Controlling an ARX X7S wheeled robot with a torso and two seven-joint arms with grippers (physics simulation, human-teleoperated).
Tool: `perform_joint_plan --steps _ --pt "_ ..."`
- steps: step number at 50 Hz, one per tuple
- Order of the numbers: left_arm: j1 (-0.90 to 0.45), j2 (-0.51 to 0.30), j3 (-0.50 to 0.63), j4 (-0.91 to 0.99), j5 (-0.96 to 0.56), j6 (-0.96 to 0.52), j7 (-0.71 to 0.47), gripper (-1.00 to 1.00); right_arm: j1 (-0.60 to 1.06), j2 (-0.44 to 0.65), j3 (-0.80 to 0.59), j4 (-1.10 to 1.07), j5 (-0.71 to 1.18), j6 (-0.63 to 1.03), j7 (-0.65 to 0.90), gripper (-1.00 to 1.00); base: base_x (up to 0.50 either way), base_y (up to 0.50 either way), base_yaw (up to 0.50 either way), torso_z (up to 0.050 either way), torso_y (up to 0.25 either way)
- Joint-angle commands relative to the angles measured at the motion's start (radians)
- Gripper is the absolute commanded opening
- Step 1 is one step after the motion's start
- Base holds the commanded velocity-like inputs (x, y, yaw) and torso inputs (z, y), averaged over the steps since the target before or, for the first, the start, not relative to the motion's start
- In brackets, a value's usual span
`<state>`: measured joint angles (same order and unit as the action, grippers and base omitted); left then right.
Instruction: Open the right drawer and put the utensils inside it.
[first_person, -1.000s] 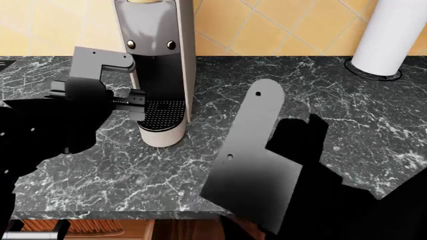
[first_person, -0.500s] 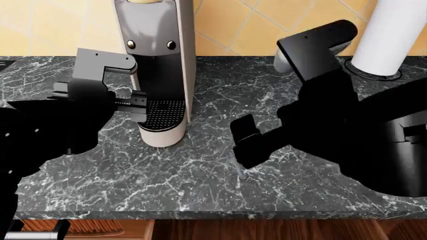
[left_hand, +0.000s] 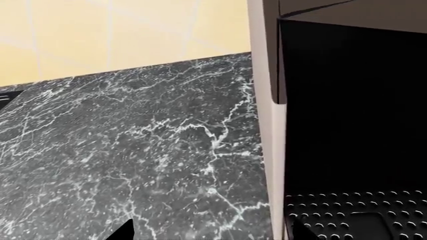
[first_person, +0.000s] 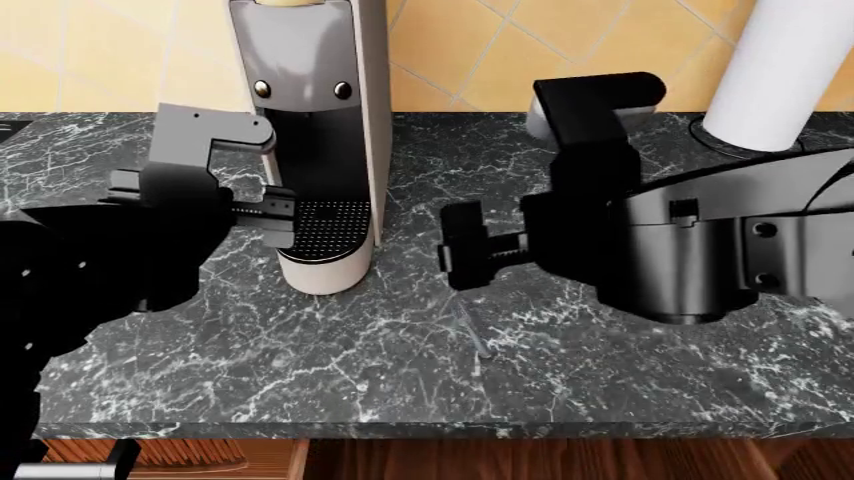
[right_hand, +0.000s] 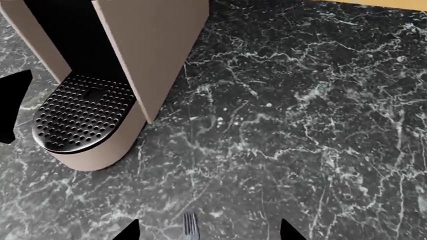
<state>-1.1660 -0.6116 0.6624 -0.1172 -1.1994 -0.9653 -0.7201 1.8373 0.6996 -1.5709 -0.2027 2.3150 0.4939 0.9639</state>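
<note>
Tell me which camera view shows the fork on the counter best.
The right wrist view: the fork's pale tines show sharply against the dark marble between the right gripper's fingertips, though its handle is cut off by the frame. The head view shows only a faint thin sliver below the gripper. The left wrist view does not show it.

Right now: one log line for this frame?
right hand: open, over fork | fork: flat on counter, not grasped | left hand: open, empty, by coffee machine
</note>
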Motion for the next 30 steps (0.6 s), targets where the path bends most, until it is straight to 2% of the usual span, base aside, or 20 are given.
perform_joint_plan --steps 1,17,30 --pt "0.000 0.001 0.002 -0.007 0.003 0.003 0.004 1.00 -0.026 -0.026 -0.013 0.028 0.000 -0.012 0.010 1.00 0.00 0.00 0.00 0.000 0.000" --pt "-0.001 0.002 0.008 -0.015 0.009 0.007 0.010 1.00 -0.074 -0.058 -0.066 -0.029 0.063 0.011 0.087 1.00 0.00 0.00 0.00 0.000 0.000" --pt "0.001 0.007 0.014 -0.028 0.018 0.016 0.018 1.00 -0.090 -0.073 -0.075 -0.011 0.037 0.021 0.066 1.00 0.00 0.00 0.00 0.000 0.000"
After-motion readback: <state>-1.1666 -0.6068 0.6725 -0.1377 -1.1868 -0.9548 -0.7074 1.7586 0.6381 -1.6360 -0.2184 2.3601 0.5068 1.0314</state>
